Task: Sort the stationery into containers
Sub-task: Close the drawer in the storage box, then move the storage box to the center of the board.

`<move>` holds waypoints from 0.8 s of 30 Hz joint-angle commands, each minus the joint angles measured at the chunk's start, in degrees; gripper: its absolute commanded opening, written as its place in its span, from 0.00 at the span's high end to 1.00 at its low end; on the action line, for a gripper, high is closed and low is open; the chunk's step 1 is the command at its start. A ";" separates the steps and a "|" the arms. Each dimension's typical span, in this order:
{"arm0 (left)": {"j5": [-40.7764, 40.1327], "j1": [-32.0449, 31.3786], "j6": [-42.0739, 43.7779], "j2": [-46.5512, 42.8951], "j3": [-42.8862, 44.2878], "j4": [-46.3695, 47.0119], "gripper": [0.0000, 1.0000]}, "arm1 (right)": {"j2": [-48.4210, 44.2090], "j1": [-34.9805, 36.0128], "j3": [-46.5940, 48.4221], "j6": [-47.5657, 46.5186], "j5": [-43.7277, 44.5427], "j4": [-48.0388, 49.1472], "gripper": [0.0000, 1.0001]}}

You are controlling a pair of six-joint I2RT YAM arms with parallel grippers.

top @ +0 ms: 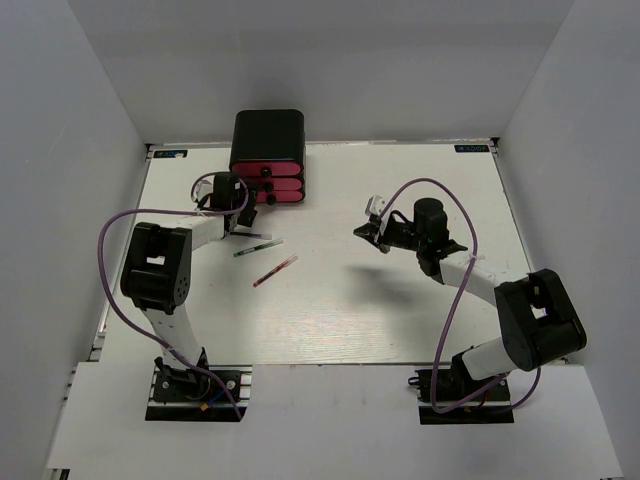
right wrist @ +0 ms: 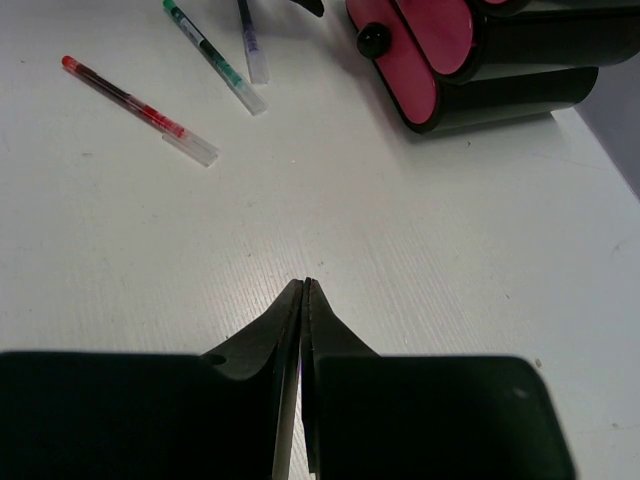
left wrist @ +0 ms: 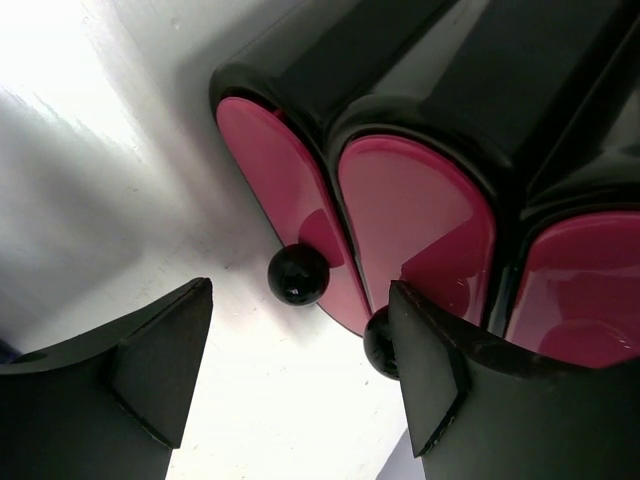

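Left gripper [left wrist: 300,335], jaws spread, faces the shut pink drawers [left wrist: 415,215] near a knob [left wrist: 297,274]; right gripper [right wrist: 305,290] is clenched empty. Green pen [right wrist: 213,55] and red pen [right wrist: 138,108] (unsorted) lie on the table [right wrist: 420,250] before them.

You are looking at a glossy black box [left wrist: 400,60] holding three deep pink drawers [left wrist: 415,215] with shiny black knobs [left wrist: 298,274]. On the white bench [right wrist: 450,230], the green pen [right wrist: 213,55] and red pen [right wrist: 135,98] both end in clear plastic, and a third pen [right wrist: 252,45] looks dark violet. Your left gripper [left wrist: 300,370] and right gripper [right wrist: 303,290] are both black.
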 commanded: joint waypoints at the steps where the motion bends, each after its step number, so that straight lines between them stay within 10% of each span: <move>1: 0.90 -0.09 -1.38 -1.58 -0.57 4.48 0.19 | -1.16 -0.05 -0.66 -0.99 -0.24 1.12 0.94; 14: 3.97 -0.09 -1.91 -0.53 -1.27 7.75 0.19 | -1.68 -0.22 -1.37 -1.00 -0.06 1.20 0.94; 20: 5.12 -0.62 1.24 -3.60 -3.20 0.56 0.58 | -1.59 -0.40 -1.81 -1.26 0.11 1.38 0.94; 24: 5.12 -0.62 5.37 -4.13 -3.20 -4.12 0.65 | -1.24 -0.39 -1.81 -1.08 -0.06 1.90 0.94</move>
